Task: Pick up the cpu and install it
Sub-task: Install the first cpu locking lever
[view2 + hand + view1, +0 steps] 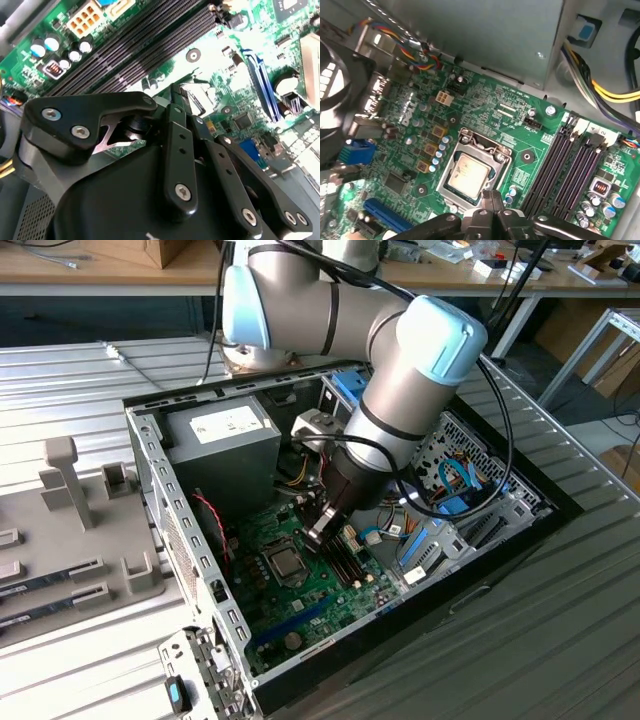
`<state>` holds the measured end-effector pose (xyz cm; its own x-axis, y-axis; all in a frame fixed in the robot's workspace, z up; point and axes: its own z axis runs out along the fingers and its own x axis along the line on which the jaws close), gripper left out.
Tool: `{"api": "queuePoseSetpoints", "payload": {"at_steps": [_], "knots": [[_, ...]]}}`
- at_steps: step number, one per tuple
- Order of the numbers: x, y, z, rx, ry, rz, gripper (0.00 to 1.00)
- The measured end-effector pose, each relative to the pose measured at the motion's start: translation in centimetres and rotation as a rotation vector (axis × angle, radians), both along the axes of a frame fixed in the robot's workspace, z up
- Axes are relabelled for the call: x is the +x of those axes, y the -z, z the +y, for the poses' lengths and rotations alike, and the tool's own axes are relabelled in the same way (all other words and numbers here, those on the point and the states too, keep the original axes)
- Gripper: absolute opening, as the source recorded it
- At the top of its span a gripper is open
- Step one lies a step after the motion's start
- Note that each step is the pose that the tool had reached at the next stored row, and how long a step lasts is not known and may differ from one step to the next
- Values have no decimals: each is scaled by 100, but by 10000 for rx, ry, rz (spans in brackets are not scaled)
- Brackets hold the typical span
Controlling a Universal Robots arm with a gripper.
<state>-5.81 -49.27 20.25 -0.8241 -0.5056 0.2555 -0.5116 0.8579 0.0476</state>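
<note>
Silver cpu (467, 176): seated in socket (492, 150).
Tool (492, 196): fingers together, empty (just beside the socket); retreat straight up.

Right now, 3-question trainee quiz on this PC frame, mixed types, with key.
1. True or false: the cpu sits in the socket on the motherboard.
2. In the first wrist view, the memory slots are: A) filled with sticks B) bare.
3. In the exterior view, which part of the arm hangs just above the board?

Key: 1 true. 2 B. 3 the gripper, inside the open case.
</note>
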Motion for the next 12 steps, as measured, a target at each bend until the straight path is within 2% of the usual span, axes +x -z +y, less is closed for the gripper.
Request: {"api": "queuePoseSetpoints", "payload": {"at_steps": [2,6,12], "knots": [[2,15,-3,-2,1,6,11],[3,11,-7,180,-8,2,11],[-1,-47,-14,386,-69,-10,11]]}}
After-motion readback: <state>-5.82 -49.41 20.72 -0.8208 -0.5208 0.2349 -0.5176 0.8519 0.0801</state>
